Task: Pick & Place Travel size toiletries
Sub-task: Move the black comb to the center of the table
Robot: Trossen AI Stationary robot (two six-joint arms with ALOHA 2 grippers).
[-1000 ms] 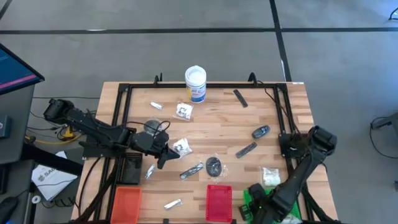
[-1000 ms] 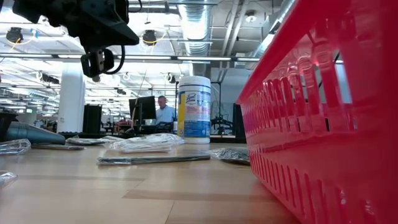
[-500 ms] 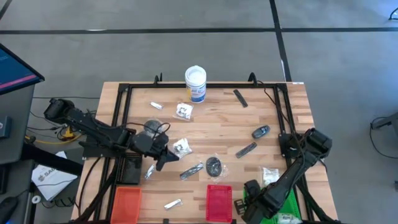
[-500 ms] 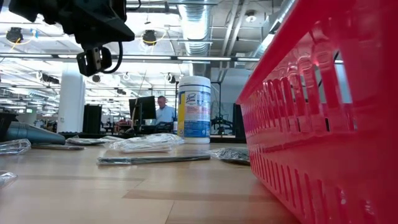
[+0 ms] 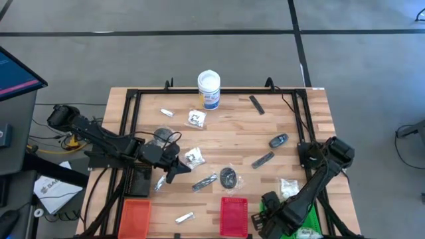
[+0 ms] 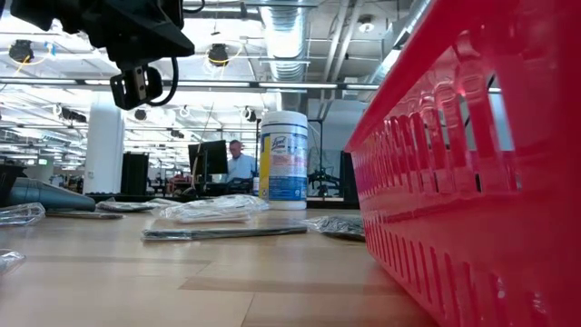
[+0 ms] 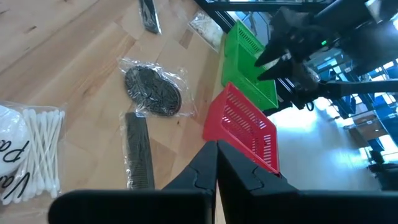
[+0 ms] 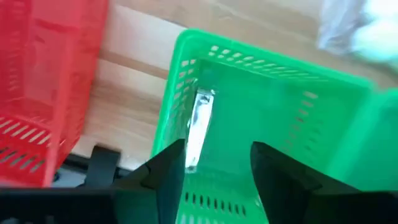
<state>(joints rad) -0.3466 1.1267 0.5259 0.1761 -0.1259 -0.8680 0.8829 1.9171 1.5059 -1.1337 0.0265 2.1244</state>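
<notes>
- Right gripper [image 5: 273,214] hovers over the green tray [image 5: 307,218] in the high view, placed to drop items there; toiletries lie scattered across the surface [image 5: 232,126], such as a dark disc [image 5: 228,176].
- Low view: left gripper [image 6: 136,86] hangs above the surface, waiting.
- Left wrist view: its fingers [image 7: 214,168] are pressed together, empty.
- Right wrist view: jaws apart, a silvery sachet [image 8: 200,124] lying in the tray below, apparently just let go.

An open-plan lab: exposed ceiling ducts [image 6: 289,36], monitors [image 6: 212,156] (someone seated there).
</notes>
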